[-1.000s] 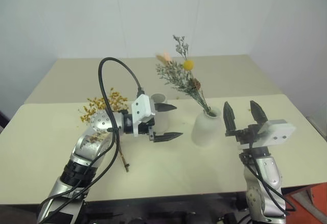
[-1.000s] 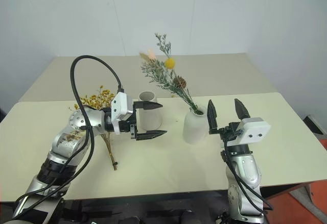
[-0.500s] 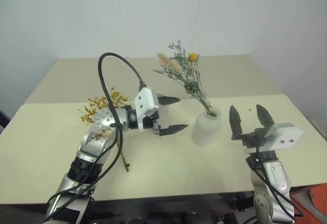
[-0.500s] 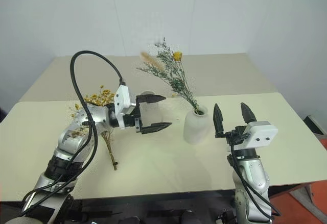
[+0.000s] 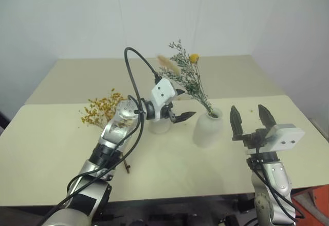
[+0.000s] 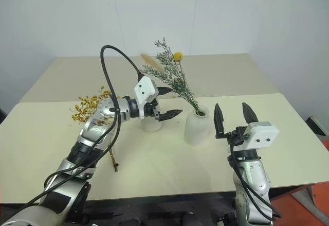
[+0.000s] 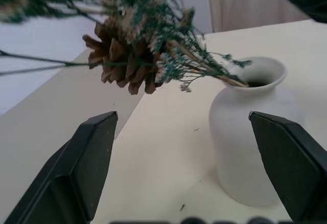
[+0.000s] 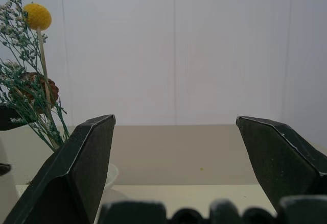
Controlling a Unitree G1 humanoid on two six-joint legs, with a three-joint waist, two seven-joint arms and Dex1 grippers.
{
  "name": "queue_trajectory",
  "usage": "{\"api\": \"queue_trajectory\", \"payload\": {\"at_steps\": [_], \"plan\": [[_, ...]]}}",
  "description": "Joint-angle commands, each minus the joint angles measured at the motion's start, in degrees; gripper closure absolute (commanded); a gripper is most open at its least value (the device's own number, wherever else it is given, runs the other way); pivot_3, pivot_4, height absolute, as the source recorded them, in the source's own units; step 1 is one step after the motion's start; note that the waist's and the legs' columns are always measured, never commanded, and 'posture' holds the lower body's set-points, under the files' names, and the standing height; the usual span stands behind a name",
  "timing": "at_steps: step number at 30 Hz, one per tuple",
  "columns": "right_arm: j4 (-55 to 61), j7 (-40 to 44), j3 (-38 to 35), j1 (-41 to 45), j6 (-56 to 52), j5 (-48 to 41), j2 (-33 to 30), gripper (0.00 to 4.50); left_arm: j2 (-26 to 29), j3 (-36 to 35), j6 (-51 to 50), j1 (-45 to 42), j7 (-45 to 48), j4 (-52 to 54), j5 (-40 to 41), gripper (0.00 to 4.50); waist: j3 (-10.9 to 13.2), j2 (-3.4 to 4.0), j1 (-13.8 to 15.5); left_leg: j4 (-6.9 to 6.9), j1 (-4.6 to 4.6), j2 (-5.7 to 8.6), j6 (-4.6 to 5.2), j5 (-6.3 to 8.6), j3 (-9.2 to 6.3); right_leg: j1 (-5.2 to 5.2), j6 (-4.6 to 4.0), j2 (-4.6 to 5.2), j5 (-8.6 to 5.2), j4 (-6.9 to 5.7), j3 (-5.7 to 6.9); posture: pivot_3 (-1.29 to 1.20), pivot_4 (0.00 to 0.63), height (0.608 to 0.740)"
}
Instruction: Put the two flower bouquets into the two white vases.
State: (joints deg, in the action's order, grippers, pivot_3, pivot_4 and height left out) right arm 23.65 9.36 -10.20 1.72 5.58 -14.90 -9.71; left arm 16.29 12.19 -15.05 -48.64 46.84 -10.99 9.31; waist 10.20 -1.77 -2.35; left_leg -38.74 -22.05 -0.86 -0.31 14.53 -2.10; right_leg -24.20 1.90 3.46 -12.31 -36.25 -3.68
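Left tool (image 5: 180, 104) hangs above the bench (image 5: 46, 149) with its two black fingers spread wide and nothing between them. It points across toward the robot's right, at the height of the grey-green sprig bunch (image 5: 187, 76). In the left wrist view, the pinecone (image 7: 122, 63) of this bunch is just in front of the open fingers, but they do not touch it.

Right tool (image 5: 249, 123) stands near the right edge of the bench, fingers up and also spread wide, with nothing in them.

Between the two tools is the squat rounded vase (image 5: 207, 128). The grey-green bunch already stands in its small mouth and leans toward the robot's left, with the yellow ball (image 5: 194, 58) on top and the pink spike (image 5: 165, 61) at the side. So I judge that the first half of the task is done.

Behind and under the left tool stands the taller vase (image 5: 160, 125); the arm hides most of it, and I cannot tell whether anything is inside it. Further out to the robot's left, the yellow-orange spray (image 5: 100, 109) lies flat on the bench, with its stem end (image 5: 126, 167) pointing toward the near edge. It is well apart from both tools.

What is left, as I judge it, is to pick up this yellow-orange spray and put it into the taller vase.
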Motion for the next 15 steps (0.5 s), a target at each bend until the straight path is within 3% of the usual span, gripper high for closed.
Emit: {"api": "queue_trajectory", "payload": {"at_steps": [1,8,15], "plan": [[3.28,-0.72,-0.67,-0.03,0.45,0.16,0.01,0.04,-2.33,-1.07,3.65,-2.99,0.61,0.37,1.30,0.00,0.00,0.00,0.08,0.00,-0.02,0.00,0.00,0.00,0.00,0.00,0.00,0.00,0.00,0.01,0.00,0.00,0.150,0.740],[4.79,0.22,-1.11,-1.19,-0.33,-1.19,-1.05,0.04,-3.05,-1.05,6.30,-1.29,5.97,6.16,4.52,0.00,0.00,0.00,-0.03,0.00,-0.01,0.00,0.00,0.00,0.01,0.01,0.01,0.00,0.01,0.02,-0.02,0.00,0.150,0.740],[9.25,6.90,-3.80,-5.26,-3.81,-4.85,-8.69,0.04,-1.18,-0.75,3.89,-0.41,5.49,6.93,3.47,0.00,-0.01,0.02,0.07,-0.02,0.02,0.01,0.00,0.00,0.02,0.05,0.03,0.00,0.01,0.02,-0.04,0.00,0.150,0.740]]}}
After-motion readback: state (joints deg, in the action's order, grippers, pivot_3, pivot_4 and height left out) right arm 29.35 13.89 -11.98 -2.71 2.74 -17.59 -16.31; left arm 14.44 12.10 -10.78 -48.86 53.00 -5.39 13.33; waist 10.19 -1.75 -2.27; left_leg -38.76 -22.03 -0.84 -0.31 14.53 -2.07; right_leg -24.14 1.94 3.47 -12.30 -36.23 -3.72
